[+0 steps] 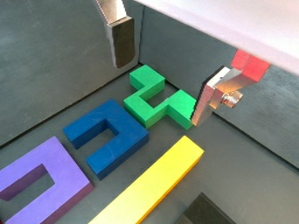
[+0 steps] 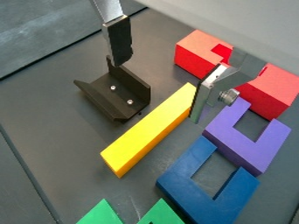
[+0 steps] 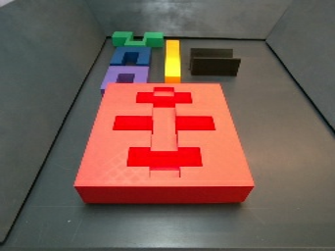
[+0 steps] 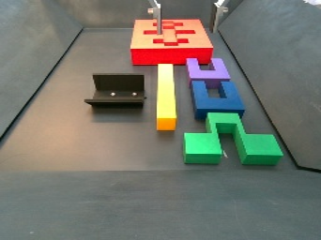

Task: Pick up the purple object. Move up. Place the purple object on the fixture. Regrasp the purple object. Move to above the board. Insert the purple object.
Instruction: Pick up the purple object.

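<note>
Gripper is open and empty, above the floor. Purple object lies flat between the board at its 12 o'clock and the blue block at its 6. Fixture sits at 9 o'clock of the yellow bar.

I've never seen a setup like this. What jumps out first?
The big red board with cross- and bar-shaped cutouts dominates one end of the dark floor. Beyond it lie a yellow bar, the purple object, a blue U-block and a green block, with the black fixture beside the bar. The hand hangs open above them, empty.
</note>
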